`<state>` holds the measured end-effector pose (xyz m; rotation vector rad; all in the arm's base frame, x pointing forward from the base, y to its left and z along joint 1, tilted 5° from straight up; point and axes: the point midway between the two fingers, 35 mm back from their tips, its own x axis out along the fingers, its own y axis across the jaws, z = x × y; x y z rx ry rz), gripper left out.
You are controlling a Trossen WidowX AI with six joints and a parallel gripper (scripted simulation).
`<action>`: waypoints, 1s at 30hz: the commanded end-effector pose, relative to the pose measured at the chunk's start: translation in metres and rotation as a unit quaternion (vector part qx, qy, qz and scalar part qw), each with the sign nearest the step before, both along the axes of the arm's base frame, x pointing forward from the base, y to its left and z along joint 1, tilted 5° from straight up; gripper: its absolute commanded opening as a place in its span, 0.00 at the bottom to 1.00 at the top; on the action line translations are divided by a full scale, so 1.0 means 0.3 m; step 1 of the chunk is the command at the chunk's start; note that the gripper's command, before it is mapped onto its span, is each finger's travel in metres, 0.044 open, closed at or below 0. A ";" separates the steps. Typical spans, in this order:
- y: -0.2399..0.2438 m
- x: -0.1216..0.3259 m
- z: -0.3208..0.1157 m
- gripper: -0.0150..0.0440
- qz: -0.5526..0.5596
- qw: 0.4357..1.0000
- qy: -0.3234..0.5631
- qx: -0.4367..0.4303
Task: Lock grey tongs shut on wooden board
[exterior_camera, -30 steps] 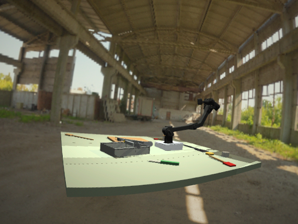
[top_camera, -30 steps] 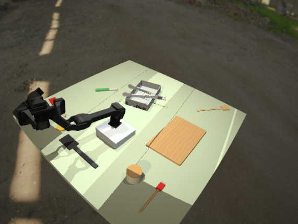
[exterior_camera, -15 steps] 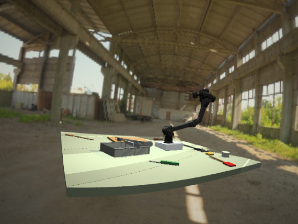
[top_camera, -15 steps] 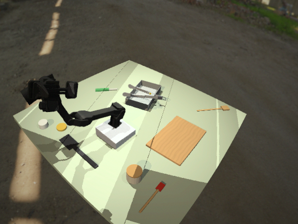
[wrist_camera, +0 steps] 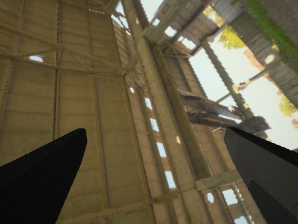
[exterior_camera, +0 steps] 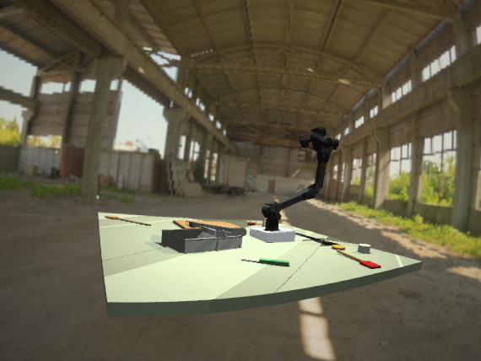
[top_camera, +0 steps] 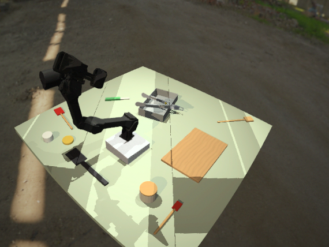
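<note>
The grey tongs (top_camera: 152, 105) (exterior_camera: 241, 231) lie open across the roasting tin (top_camera: 153, 115) (exterior_camera: 173, 240). In the top view their two rounded ends stand apart over the tin's left wall, and their narrower end reaches past its right wall. The wooden board (top_camera: 193, 156) (exterior_camera: 181, 224) lies flat, nearer the top camera than the tin, with nothing on it. My gripper (wrist_camera: 156, 134) is open and empty. It is raised high above the table, well away from the tongs and tin. The wrist view shows only the roof and walls between its fingers.
The arm stands on a white block (top_camera: 127, 148). Around it lie a black spatula (top_camera: 93, 172), a yellow disc (top_camera: 68, 140), a white cylinder (top_camera: 47, 137) and a red-headed spatula (top_camera: 59, 111). A green-handled tool (top_camera: 112, 98) lies left of the tin. An orange-topped pot (top_camera: 148, 193) stands near the front.
</note>
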<state>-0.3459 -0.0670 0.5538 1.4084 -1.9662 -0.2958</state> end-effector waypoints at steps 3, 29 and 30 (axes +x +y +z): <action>-0.016 0.088 0.062 1.00 0.002 0.999 0.049 -0.014; -0.058 0.449 0.200 1.00 0.027 0.975 0.212 -0.068; -0.062 0.483 0.208 1.00 0.030 0.972 0.222 -0.069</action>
